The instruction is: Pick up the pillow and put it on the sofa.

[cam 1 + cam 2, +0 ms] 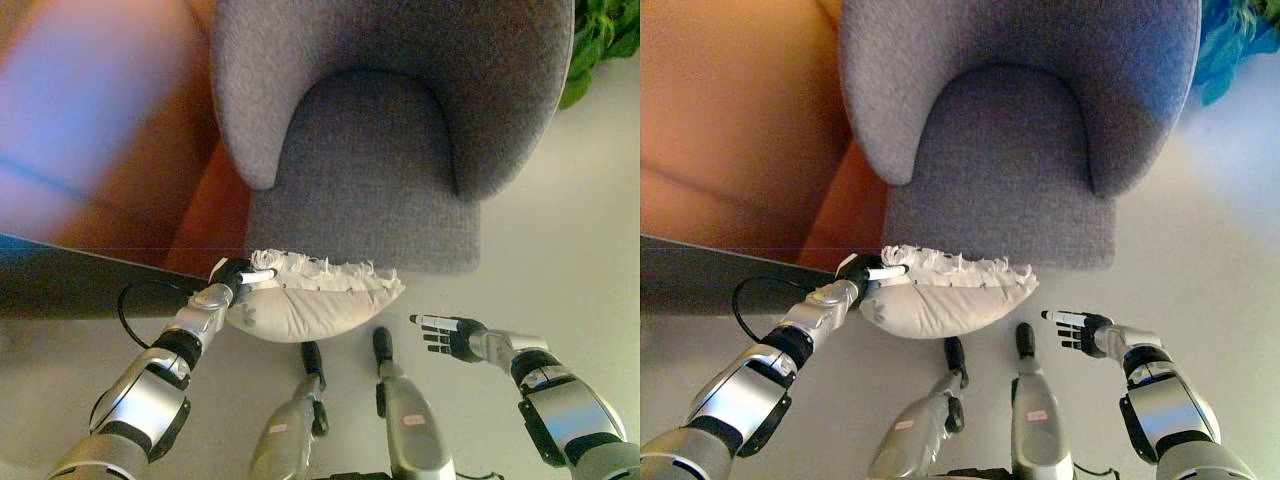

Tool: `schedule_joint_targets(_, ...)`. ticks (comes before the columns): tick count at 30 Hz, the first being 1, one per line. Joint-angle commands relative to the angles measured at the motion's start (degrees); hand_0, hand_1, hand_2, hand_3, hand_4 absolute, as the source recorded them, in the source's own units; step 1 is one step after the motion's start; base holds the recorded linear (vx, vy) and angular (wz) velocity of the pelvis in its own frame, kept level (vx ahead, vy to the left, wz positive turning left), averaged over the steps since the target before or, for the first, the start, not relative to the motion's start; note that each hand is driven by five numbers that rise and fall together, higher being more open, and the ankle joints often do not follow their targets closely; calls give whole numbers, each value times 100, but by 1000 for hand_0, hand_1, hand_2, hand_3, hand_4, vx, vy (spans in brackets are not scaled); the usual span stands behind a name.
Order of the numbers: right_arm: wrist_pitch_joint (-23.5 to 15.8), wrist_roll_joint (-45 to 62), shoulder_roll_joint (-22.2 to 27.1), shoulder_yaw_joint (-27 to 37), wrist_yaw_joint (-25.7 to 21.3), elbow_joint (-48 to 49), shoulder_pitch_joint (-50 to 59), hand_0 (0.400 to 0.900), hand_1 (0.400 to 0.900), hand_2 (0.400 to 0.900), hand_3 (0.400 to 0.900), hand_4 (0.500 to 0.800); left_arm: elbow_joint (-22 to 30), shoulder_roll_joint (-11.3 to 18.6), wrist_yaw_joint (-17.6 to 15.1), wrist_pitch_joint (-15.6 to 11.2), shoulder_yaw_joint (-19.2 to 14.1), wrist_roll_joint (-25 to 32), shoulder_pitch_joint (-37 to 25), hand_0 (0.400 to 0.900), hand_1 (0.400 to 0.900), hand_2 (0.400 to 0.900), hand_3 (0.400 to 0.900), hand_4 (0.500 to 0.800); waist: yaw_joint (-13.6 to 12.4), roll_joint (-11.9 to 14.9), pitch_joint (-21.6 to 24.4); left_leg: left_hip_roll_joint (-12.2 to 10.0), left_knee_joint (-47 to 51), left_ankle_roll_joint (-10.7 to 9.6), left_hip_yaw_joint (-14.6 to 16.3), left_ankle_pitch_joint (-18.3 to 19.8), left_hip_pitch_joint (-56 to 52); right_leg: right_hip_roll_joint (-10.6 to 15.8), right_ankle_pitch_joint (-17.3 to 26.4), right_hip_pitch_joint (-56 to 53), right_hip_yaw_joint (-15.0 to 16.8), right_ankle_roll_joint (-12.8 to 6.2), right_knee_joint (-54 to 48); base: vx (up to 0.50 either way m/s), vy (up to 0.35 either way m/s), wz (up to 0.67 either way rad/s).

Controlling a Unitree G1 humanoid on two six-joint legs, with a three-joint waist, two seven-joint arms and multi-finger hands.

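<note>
Pillow (315, 300) in left hand (232, 277) fingers (255, 277)

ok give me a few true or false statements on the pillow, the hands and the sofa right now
1. The left hand grips the frilled cream fabric pillow at its left end. True.
2. The pillow lies on the seat of the rounded grey upholstered sofa. False: it is held in front of the seat's front edge, not on it.
3. The right hand is closed on the pillow. False: it is open, apart from the pillow, to its right.
4. Green plant leaves show at the upper right. True.
</note>
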State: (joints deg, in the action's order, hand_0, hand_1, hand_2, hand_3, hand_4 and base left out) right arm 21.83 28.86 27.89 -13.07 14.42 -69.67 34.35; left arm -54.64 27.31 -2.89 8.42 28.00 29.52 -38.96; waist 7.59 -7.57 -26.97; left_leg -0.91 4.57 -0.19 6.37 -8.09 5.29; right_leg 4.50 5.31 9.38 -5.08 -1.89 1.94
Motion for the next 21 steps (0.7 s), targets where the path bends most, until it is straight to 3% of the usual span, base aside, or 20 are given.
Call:
schedule_joint_targets(1,-86,-240,3,-36,182,-276,-1041,900,900,900,900,800,562,561,36,-538,-350,-155,-123,400,400,400,400,500,-71,159,1459,399,-392,-327,127,872,-189,133,-590,-362,-77,-336,33,180,-28,5)
schedule_joint_targets(10,-607,-395,-129,270,380,-194,-2328,900,900,900,900,800,1462,1318,712,-296,-364,-832,-53,400,400,400,400,500,-38,102,2068,393,-274,-257,122,1031,-877,59,-576,-1029,-104,-371,-177,141,-28,9)
schedule_joint_targets(14,-799,-312,-224,328,347,-235,-2626,900,900,900,900,800,1338,1693,1107,-268,-277,-998,-517,400,400,400,400,500,42,79,2246,370,-215,-235,188,1086,-1130,40,-575,-1248,-131,-405,-240,80,-35,7)
schedule_joint_targets(21,-794,-161,-237,498,346,-348,-2803,900,900,900,900,800,838,2017,1474,8,179,-1321,-1756,400,400,400,400,500,253,-38,2455,360,-138,-224,315,1146,-1373,16,-542,-1411,-61,-484,-331,43,-38,-8)
